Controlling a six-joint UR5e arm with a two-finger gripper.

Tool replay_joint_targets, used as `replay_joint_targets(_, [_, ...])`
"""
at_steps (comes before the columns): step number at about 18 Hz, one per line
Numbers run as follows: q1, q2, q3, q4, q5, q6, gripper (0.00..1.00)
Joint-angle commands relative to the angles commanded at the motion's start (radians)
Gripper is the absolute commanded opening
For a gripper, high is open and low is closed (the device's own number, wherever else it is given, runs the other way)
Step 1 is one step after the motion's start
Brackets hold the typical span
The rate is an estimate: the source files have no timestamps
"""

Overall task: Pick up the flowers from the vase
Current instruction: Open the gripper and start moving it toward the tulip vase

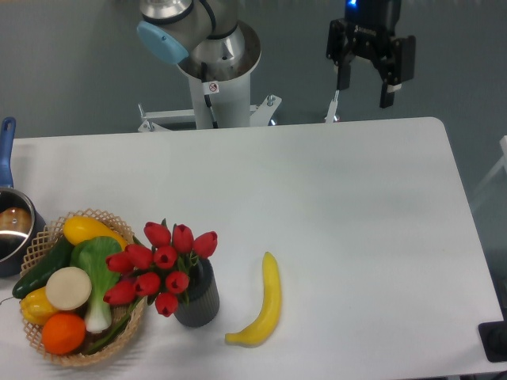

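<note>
Gripper (366, 85) hangs with jaws wide and empty at the table's far edge; flowers (162, 267) stand in vase (199, 299), well apart, near-left.

Gripper (366, 81) hangs beyond far edge of table (333, 198), toward right, fingers apart, nothing between them. Flowers (162, 267) stand in vase (198, 299) near front edge, left of centre, leaning left over wicker basket (47, 237) of vegetables just beside. Banana (264, 305) lies right of vase, apart. Blue-handled pot (9, 226) at left edge.
</note>
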Motion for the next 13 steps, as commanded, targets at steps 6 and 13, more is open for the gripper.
replay_joint_targets(6, [0.008,-0.005,-0.003,0.008,-0.002,-0.011,1.0])
replay_joint_targets(13, [0.009,0.009,-0.07,0.037,-0.086,-0.076,1.0])
